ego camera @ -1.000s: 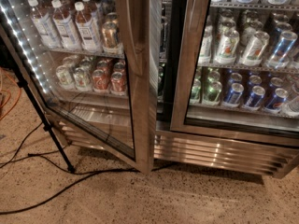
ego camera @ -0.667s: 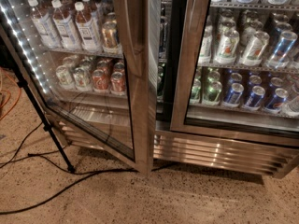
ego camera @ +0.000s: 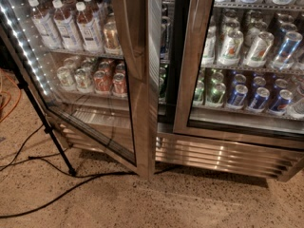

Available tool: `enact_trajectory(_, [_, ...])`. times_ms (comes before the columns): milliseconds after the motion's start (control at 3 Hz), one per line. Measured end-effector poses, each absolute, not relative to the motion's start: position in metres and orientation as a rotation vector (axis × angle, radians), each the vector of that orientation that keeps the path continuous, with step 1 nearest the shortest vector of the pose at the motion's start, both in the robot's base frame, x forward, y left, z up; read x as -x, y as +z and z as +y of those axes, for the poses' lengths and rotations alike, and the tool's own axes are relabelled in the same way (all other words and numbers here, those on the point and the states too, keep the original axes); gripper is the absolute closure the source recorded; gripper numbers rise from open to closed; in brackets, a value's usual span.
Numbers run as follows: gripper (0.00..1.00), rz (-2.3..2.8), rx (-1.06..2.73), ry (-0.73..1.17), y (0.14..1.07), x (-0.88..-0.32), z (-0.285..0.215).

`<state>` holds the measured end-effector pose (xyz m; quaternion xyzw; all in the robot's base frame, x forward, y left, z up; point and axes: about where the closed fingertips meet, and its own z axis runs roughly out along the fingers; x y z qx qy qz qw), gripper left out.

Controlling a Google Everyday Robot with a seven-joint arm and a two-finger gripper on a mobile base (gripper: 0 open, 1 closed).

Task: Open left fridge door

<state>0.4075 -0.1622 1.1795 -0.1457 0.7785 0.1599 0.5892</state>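
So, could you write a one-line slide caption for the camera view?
Left fridge door ajar beside the shut right door, bottles behind the glass; robot hand out of view.

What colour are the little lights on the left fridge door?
White LED strip, camera view. Gripper not in view.

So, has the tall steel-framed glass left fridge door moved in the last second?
Yes. The left fridge door stands ajar, swung slightly further open. The gripper is not in view.

The claw is out of shot. Speckled tan floor [ego camera: 199,205] down low, black cables [ego camera: 71,189] snaking across, black stand leg [ego camera: 47,129] planted left, orange cord [ego camera: 9,99] at the edge.
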Motion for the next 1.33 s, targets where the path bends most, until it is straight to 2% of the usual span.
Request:
enact_trajectory(333, [0.83,1.813,0.339,0.372,1.179,-0.407,-0.162])
enact_trajectory(667, [0.99,1.813,0.339,0.372,1.179,-0.407,-0.162])
enact_trajectory(1000, [1.0,1.813,0.339,0.373,1.179,-0.408,-0.162])
enact_trajectory(1333, [1.0,1.842,0.268,0.528,1.149,-0.417,-0.129])
